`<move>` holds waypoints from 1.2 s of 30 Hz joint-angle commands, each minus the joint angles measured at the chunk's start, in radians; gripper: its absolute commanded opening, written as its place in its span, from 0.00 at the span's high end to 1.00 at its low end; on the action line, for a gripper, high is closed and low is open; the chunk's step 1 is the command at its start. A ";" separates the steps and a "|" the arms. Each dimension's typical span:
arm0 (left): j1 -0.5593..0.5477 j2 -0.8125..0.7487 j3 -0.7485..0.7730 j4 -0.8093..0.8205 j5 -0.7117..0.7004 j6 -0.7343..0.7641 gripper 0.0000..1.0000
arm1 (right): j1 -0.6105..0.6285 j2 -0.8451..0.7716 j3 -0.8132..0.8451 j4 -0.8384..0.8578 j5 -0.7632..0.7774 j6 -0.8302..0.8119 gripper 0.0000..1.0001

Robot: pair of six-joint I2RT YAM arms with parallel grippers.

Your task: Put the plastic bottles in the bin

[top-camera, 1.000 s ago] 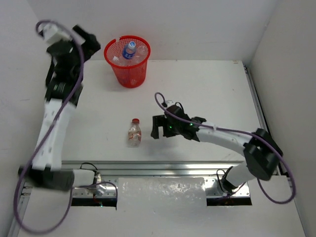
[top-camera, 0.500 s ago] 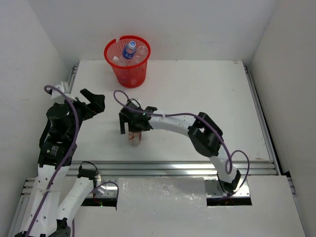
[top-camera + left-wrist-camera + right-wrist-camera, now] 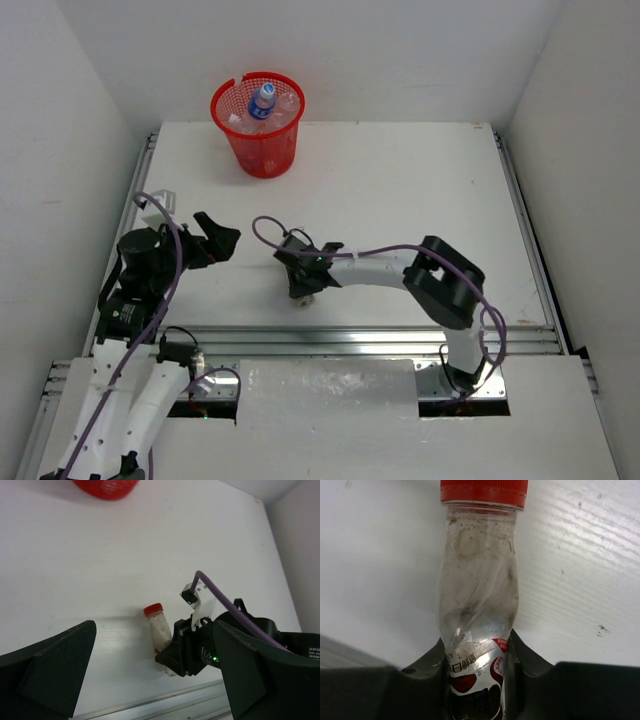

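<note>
**Item 1, right hand (image 3: 477, 680).** The fingers are closed on the labelled lower end of the bottle (image 3: 477, 595), one on each side. I count it as gripped. The bottle lies flat on the worktop (image 3: 400, 190) with its red cap (image 3: 484, 491) pointing away from the hand.

**Item 2, handling note.** The clear wall looks thin and crumpled, so I judge it will give under pressure.
- I would lift slowly and straight up, and check that the cap end clears the worktop before swinging.
- The grip sits low on the body, so the cap end may droop. I would keep the wrist level through the carry.

**Item 3, bin (image 3: 262, 150).** It stands far ahead of the hand and off to its left, at the back of the worktop and well apart. It already holds bottles, with a blue-labelled one (image 3: 263, 100) uppermost. I would release only once the hand is over the rim.

**Item 4, left hand (image 3: 222, 238).** It is to the right hand's left, near but not touching, with its jaws wide and nothing in them.

**Item 5, changes.**
- A second ago the right hand stood open to the right of the bottle.
- Half a second ago it hovered open over the bottle. Now it is clamped on, and the bottle seems to have slid a little rightward.
- The left arm was raised beside the bin a second ago and has since dropped to the near left.
- The bin's contents are unchanged.
</note>
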 commanded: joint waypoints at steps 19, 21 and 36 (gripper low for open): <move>-0.396 0.146 -0.284 0.889 0.642 -0.289 0.02 | -0.001 -0.873 -0.649 0.770 -0.579 -0.526 0.85; -0.417 0.155 -0.279 0.903 0.659 -0.295 0.44 | -0.001 -0.899 -0.643 0.762 -0.579 -0.514 0.84; -0.344 0.530 0.563 0.041 -0.647 -0.181 1.00 | -0.002 -1.175 -0.759 0.194 0.257 -0.230 0.01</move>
